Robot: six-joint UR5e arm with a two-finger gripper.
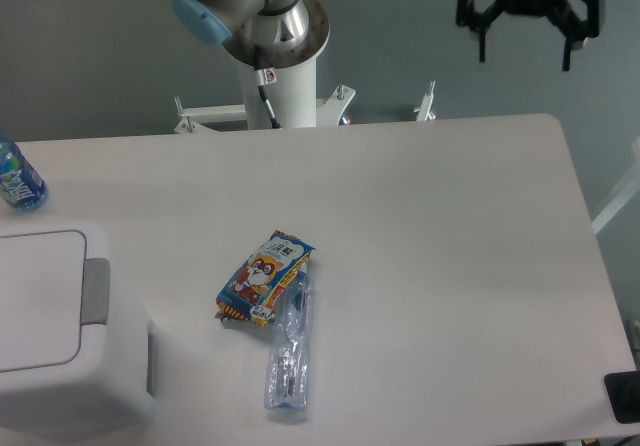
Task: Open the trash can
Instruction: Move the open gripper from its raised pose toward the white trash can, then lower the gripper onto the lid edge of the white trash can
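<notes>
Bin cut off at left, boxy white plastic, lid flat down; gripper fingers spread, empty.

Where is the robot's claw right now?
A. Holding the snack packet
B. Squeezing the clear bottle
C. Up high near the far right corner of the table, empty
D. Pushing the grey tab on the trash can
C: the gripper hangs open and empty above the far right corner, well away from the trash can with its lid shut.

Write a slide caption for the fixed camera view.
Open end effector high above the table's far right; closed bin at front left, untouched.
</notes>
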